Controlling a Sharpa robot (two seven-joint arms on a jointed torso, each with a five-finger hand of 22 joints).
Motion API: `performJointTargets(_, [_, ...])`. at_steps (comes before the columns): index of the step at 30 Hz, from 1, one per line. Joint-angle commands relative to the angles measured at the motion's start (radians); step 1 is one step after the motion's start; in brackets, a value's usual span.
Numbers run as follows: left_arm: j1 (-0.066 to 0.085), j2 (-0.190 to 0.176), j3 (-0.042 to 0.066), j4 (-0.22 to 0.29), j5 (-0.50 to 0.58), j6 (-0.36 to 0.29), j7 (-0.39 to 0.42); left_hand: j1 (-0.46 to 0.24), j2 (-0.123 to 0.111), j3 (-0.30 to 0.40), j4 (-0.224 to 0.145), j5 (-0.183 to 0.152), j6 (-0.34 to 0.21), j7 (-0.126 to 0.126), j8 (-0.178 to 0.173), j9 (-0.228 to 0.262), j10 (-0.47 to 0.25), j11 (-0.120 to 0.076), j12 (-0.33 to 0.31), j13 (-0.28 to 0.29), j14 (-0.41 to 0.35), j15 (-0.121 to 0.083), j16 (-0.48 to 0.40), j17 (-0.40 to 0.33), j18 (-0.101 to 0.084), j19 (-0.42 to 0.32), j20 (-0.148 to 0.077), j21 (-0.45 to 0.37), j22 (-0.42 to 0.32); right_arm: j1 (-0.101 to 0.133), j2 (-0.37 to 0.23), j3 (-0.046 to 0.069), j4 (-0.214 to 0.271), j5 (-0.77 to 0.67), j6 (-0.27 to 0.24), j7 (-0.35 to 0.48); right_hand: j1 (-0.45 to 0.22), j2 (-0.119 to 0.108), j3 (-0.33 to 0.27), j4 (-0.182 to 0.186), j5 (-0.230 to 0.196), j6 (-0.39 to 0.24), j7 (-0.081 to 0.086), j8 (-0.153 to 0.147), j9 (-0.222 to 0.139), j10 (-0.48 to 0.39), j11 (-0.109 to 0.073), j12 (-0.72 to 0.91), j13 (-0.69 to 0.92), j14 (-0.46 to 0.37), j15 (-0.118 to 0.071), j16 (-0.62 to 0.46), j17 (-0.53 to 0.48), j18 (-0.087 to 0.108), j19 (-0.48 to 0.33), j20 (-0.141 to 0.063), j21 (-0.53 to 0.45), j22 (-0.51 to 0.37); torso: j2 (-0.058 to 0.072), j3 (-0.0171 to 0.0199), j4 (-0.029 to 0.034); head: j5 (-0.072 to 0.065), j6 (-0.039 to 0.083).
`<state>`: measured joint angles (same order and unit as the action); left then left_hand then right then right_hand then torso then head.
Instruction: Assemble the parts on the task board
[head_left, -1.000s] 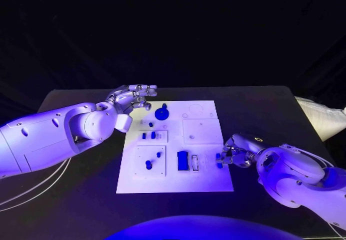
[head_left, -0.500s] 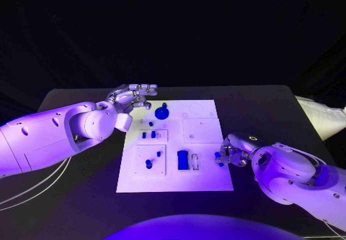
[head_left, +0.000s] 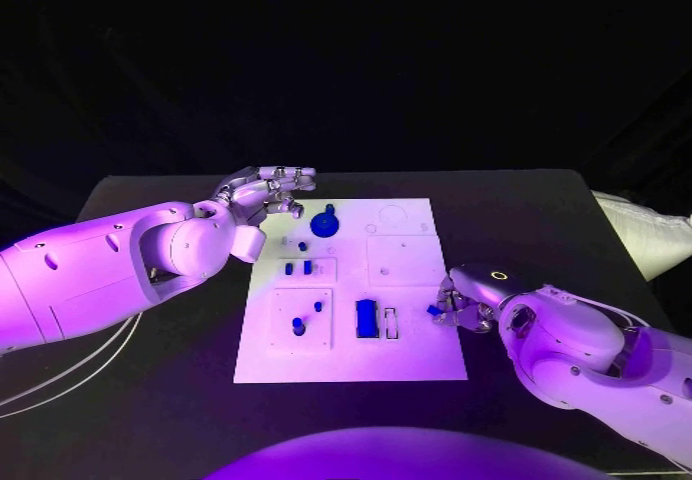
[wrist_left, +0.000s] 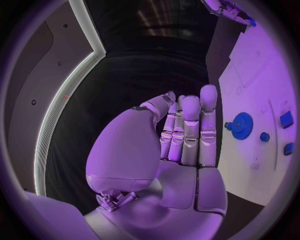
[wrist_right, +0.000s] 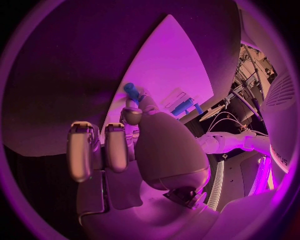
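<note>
Black counter (head_left: 144, 400) under coloured light, dark room behind, nothing more to make out there. White task board (head_left: 411, 355) lying flat at the counter's middle, with square recessed plates and outlined sockets across it. Near the board's far end, left hand (head_left: 270, 192) hovering just off the left edge, fingers held straight and close together, thumb folded alongside, nothing in it. At the board's right edge, near the robot's end, right hand (head_left: 459, 308) pinching a small blue part (head_left: 434, 311) between thumb and fingertip (wrist_right: 131, 114), other fingers curled in; part held at the board's edge, though whether it is clear of the surface or in contact cannot be told. On the board: blue gear (head_left: 325, 225) near the far end beside the left hand, blue block (head_left: 366, 318) standing next to a pale slot (head_left: 389, 323) toward the near end, two small blue pegs (head_left: 296, 269) in the middle-left plate, two more small blue pieces (head_left: 299, 326) in the near-left plate. Judged step: carrying one picked part to its seat. Next move likely calls for travel inward over the board, lining the part up with an open socket, perhaps the slot beside the block, then a straight press down. Which socket fits, not possible to tell.
</note>
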<state>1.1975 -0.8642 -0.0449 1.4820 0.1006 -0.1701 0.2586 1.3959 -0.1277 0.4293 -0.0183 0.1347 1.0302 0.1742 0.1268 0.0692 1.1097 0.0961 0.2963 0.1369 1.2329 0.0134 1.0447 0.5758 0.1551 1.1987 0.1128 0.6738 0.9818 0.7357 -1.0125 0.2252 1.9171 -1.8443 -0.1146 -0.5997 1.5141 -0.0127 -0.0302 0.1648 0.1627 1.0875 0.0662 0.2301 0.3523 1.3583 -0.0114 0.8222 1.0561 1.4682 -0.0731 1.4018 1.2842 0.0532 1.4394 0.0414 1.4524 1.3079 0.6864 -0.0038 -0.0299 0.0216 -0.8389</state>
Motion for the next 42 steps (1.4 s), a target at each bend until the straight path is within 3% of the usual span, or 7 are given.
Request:
performJointTargets(1, [0.000, 0.001, 0.001, 0.003, -0.009, 0.010, 0.006, -0.004, 0.006, -0.006, 0.001, 0.000, -0.008, 0.000, 0.006, -0.001, -0.006, 0.000, 0.003, 0.002, -0.007, 0.000, -0.006, -0.001, 0.020, -0.007, 0.002, -0.003, -0.001, -0.010, 0.003, -0.008, -0.006, -0.031, 0.073, -0.008, 0.066, 0.015, 0.060, -0.034, 0.046, 0.014, 0.005, -0.003, 0.002, -0.019, -0.001, -0.015, -0.006, 0.051, -0.006, -0.004, 0.000, -0.005, -0.003, -0.007, -0.005, 0.082, 0.000, 0.0002, 0.0010, -0.002, 0.003])
performJointTargets(4, [0.000, 0.001, 0.001, 0.002, -0.009, 0.010, 0.006, -0.002, 0.007, -0.008, -0.001, 0.001, -0.009, 0.000, 0.007, -0.001, -0.007, 0.000, 0.006, 0.002, -0.008, 0.000, -0.006, -0.004, 0.021, -0.008, 0.002, -0.006, -0.003, -0.010, 0.007, -0.008, -0.005, -0.029, 0.059, -0.007, 0.068, 0.002, 0.119, -0.047, 0.102, 0.016, 0.012, -0.012, 0.003, -0.018, 0.004, -0.023, -0.011, 0.051, 0.001, -0.004, 0.002, -0.006, -0.003, -0.003, -0.004, 0.084, -0.001, 0.0002, 0.0005, -0.003, 0.004])
performJointTargets(9, [0.000, 0.002, 0.001, 0.002, -0.010, 0.010, 0.006, -0.002, 0.007, -0.008, -0.001, 0.001, -0.009, 0.000, 0.007, -0.001, -0.007, 0.000, 0.006, 0.002, -0.008, 0.000, -0.006, -0.004, 0.021, -0.008, 0.002, -0.006, -0.003, -0.011, 0.012, -0.009, -0.002, -0.003, 0.006, -0.006, -0.016, -0.036, 0.226, -0.010, 0.212, 0.011, 0.005, -0.031, 0.009, -0.004, 0.000, -0.021, -0.009, 0.053, 0.001, -0.002, 0.006, -0.007, 0.002, 0.000, 0.000, 0.091, 0.000, 0.0004, 0.0008, -0.002, 0.006])
performJointTargets(12, [0.000, 0.002, 0.001, 0.002, -0.010, 0.010, 0.006, -0.002, 0.007, -0.008, -0.001, 0.001, -0.009, 0.000, 0.007, -0.001, -0.007, 0.000, 0.006, 0.002, -0.008, 0.000, -0.006, -0.004, 0.021, -0.008, 0.002, -0.006, -0.003, -0.011, 0.013, -0.009, 0.000, 0.023, -0.035, -0.006, -0.063, -0.067, 0.301, 0.013, 0.249, 0.011, 0.003, -0.042, 0.013, 0.003, 0.001, -0.017, -0.005, 0.054, 0.000, 0.000, 0.011, -0.008, 0.005, 0.000, 0.003, 0.096, 0.000, 0.0009, -0.0001, -0.002, 0.006])
performJointTargets(20, [0.000, 0.002, 0.001, 0.003, -0.010, 0.010, 0.005, -0.002, 0.007, -0.008, -0.001, 0.001, -0.009, 0.000, 0.007, -0.001, -0.007, 0.000, 0.006, 0.002, -0.008, 0.000, -0.006, -0.004, 0.021, -0.008, 0.002, -0.006, -0.003, -0.009, 0.012, -0.008, 0.021, 0.124, -0.164, -0.009, -0.146, -0.111, 0.400, 0.044, 0.250, 0.017, 0.006, -0.056, 0.022, 0.013, 0.002, -0.008, 0.005, 0.055, -0.001, 0.003, 0.017, -0.009, 0.009, 0.000, 0.007, 0.102, 0.000, 0.0006, 0.0005, 0.000, 0.008])
performJointTargets(26, [0.000, 0.003, 0.001, 0.003, -0.010, 0.014, 0.005, -0.002, 0.007, -0.008, -0.001, 0.001, -0.009, 0.000, 0.007, -0.001, -0.007, 0.000, 0.006, 0.002, -0.008, 0.000, -0.006, -0.004, 0.021, -0.008, 0.002, -0.006, -0.003, -0.001, 0.020, -0.008, 0.035, 0.289, -0.226, -0.008, -0.185, -0.123, 0.425, 0.056, 0.237, 0.022, 0.005, -0.061, 0.028, 0.018, 0.002, -0.002, 0.010, 0.056, 0.000, 0.003, 0.018, -0.009, 0.011, -0.001, 0.008, 0.103, 0.000, 0.0004, 0.0011, -0.004, 0.008])
performJointTargets(42, [0.000, 0.007, 0.001, 0.004, -0.010, 0.022, 0.003, -0.001, 0.008, -0.009, -0.002, 0.001, -0.009, -0.001, 0.008, -0.001, -0.008, 0.000, 0.008, 0.002, -0.009, 0.000, -0.007, -0.006, 0.021, -0.008, 0.002, -0.007, -0.003, 0.004, 0.074, -0.009, 0.006, 0.456, -0.175, -0.006, -0.246, -0.125, 0.410, 0.067, 0.275, 0.039, 0.000, -0.060, 0.042, 0.033, -0.001, 0.023, 0.030, 0.058, -0.003, 0.010, 0.028, -0.010, 0.013, -0.002, 0.010, 0.107, 0.000, 0.0006, 0.0004, -0.002, 0.002])
